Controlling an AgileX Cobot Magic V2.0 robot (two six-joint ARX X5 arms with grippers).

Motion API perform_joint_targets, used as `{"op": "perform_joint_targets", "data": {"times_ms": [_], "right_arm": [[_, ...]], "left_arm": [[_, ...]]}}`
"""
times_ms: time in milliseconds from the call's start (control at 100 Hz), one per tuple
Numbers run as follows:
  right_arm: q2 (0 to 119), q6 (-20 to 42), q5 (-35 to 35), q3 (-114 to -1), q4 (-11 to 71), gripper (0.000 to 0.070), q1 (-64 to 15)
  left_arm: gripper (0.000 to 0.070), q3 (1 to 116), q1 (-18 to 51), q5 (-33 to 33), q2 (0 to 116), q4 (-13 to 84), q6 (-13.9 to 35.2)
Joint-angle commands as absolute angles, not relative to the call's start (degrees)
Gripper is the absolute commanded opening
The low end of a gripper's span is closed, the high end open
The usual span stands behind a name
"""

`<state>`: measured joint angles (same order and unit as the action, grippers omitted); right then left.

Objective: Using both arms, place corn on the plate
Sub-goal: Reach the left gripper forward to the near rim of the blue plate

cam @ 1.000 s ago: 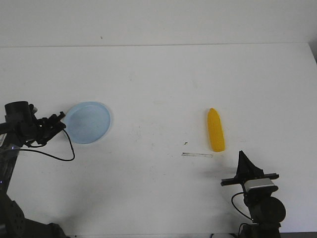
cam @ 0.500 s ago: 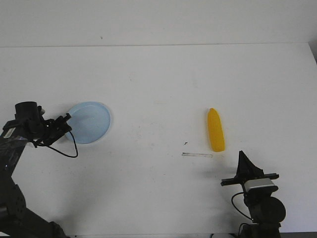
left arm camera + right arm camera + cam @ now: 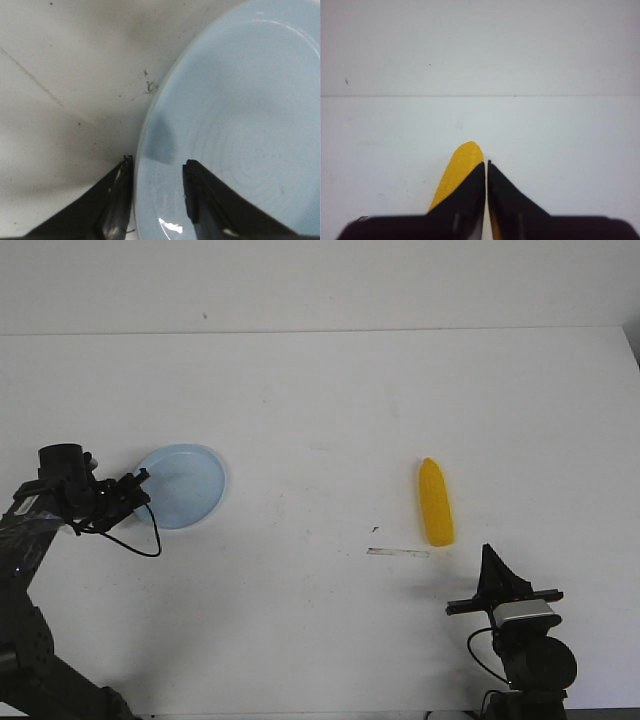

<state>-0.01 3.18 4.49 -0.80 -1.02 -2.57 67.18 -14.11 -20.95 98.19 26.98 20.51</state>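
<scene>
Left gripper (image 3: 156, 172) parted astride the plate (image 3: 190, 480) rim at table's left; close squarely on the edge, keep it level; right gripper (image 3: 486, 172) pinched together, idle just short of the corn (image 3: 435, 502) lying right.

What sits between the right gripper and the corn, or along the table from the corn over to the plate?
Nothing solid. The right gripper, shut, sits just short of the corn with only bare table between. A thin flat streak beside the corn is only a mark. The stretch to the plate looks open.
</scene>
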Motion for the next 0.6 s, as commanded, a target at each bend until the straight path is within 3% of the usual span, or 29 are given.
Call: {"op": "perform_joint_targets", "data": {"times_ms": [0, 350, 500, 590], "right_arm": [[0.1, 2.9, 4.5, -0.7, -1.7, 0.0007, -2.6], [0.1, 2.9, 4.5, -0.7, -1.7, 0.0007, -2.6], [0.1, 2.9, 4.5, -0.7, -1.7, 0.0007, -2.6], [0.1, 2.9, 4.5, -0.7, -1.7, 0.0007, -2.6]], "left_arm": [[0.0203, 68.1, -14.2, -21.1, 99.3, 26.7, 20.2], [0.0192, 68.0, -14.2, -21.0, 99.5, 26.5, 20.2], [0.0041, 67.9, -14.2, -21.0, 99.7, 26.5, 20.2], [0.0000, 67.9, -14.2, -21.0, 99.8, 26.5, 20.2]]}}
